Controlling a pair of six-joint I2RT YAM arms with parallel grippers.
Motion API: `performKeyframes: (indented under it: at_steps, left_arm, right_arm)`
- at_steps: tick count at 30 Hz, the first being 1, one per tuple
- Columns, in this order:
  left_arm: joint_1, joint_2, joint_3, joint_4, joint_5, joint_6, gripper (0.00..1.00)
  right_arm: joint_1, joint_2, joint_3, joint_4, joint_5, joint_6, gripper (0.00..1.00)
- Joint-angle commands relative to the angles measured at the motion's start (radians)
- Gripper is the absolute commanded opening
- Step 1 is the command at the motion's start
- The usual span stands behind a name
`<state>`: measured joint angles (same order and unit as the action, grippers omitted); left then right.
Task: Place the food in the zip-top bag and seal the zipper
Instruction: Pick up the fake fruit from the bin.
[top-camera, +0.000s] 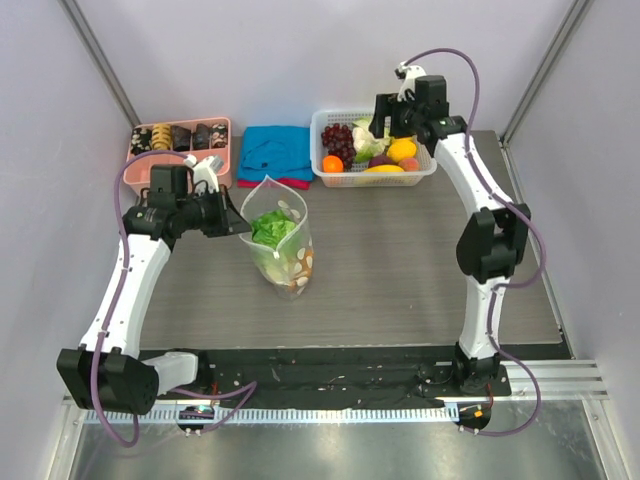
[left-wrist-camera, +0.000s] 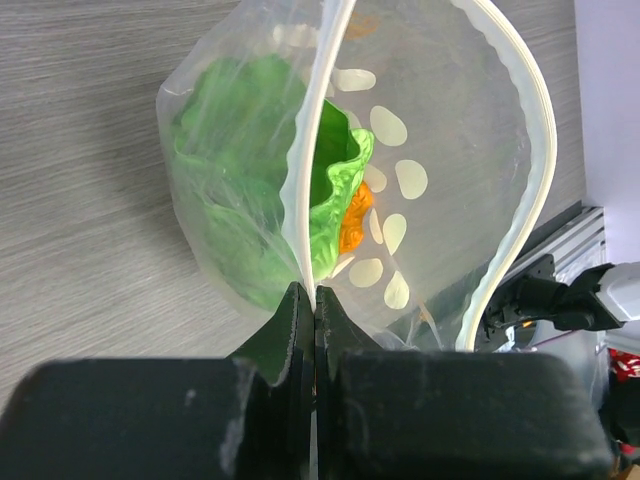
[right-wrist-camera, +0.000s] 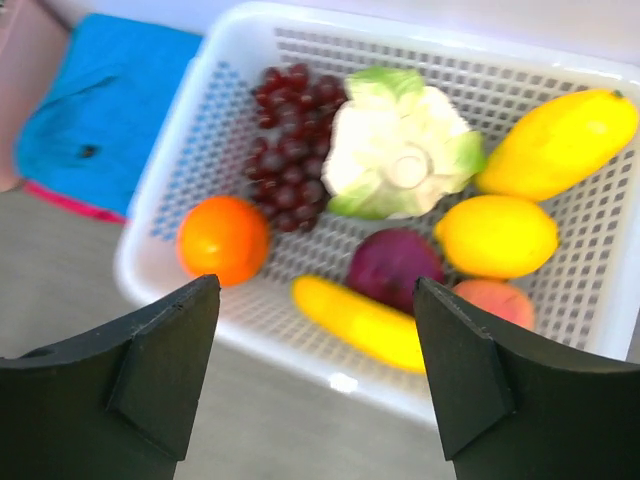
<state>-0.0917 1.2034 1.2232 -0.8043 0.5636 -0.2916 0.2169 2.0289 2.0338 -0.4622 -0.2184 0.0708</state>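
Black fingers of the left end effector (left-wrist-camera: 313, 300) are seen closest, clenched together on the zipper (left-wrist-camera: 308, 190) at one end of the bag's mouth. The bag (top-camera: 283, 245) is held upright near the middle of the worktop (top-camera: 400, 270), with its mouth gaping wide. Inside it, green lettuce (left-wrist-camera: 240, 160) is pressed against one wall, and an orange piece (left-wrist-camera: 352, 222) is tucked just behind the leaf.

The right end effector (right-wrist-camera: 315, 300) is hung over a white basket (right-wrist-camera: 165, 235) at the far edge of the worktop. It is released, with its jaws spread wide and nothing between them. In the basket are laid an orange (right-wrist-camera: 223, 238), dark grapes (right-wrist-camera: 290, 140), a cauliflower (right-wrist-camera: 400, 150), a lemon (right-wrist-camera: 497, 235), a yellow mango (right-wrist-camera: 555, 145), a purple piece (right-wrist-camera: 392, 268), a peach (right-wrist-camera: 495, 302) and a long yellow piece (right-wrist-camera: 360, 322).

A blue cloth (top-camera: 275, 152) and a pink tray (top-camera: 180, 140) are set to the left of the basket.
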Motion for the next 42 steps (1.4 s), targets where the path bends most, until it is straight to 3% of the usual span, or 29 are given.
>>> performKeyframes:
  at_steps: [1,5,9,16,35,42]
  left_arm:
    - [0.000,-0.005,0.047,0.045,0.036,-0.023,0.00]
    - [0.000,-0.005,0.055,0.039,0.022,-0.018,0.00]
    - [0.000,-0.002,0.048,0.048,0.021,-0.020,0.00]
    - [0.000,0.016,0.042,0.063,0.022,-0.030,0.00]
    - [0.000,0.061,0.067,0.085,0.009,-0.034,0.00]
    - [0.000,0.067,0.076,0.085,0.010,-0.043,0.00]
  right_arm:
    - [-0.005,0.161,0.126,0.100,0.095,-0.089,0.85]
    - [-0.004,0.258,0.207,0.138,0.142,-0.101,0.87]
    - [-0.011,0.271,0.165,0.210,0.214,-0.103,0.85]
    - [-0.025,0.301,0.081,0.448,0.585,-0.011,0.74]
    - [-0.048,0.527,0.238,0.599,0.633,0.073,0.72]
    - [-0.050,0.600,0.290,0.655,0.653,0.078,0.77]
